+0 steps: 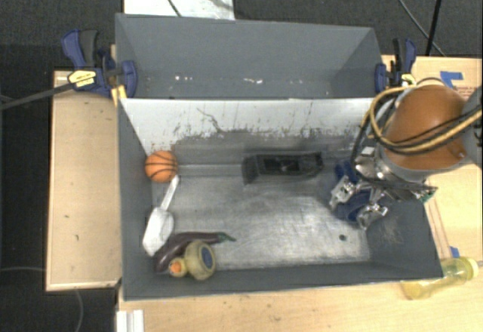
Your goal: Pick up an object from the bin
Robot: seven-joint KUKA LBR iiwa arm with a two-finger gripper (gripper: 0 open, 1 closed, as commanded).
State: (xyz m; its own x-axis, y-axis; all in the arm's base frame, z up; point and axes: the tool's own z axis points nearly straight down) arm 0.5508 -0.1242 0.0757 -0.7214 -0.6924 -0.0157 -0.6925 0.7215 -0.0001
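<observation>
Blue object (347,206), small and dark, lies on the right side of the grey bin (249,89), partly under the gripper (361,206). At the far left a small orange basketball (161,167) rests against the back wall. Just nearer, a white spoon-like scoop (160,223) lies with its handle pointing towards the ball. Beside its bowl, at the near-left corner, a roll of tape (199,259) touches a dark purple toy eggplant. A black oblong block (283,166) lies at the far middle, well apart from that group. On the right, the gripper hangs low, right over the blue object; whether it is open or closed cannot be told.
</observation>
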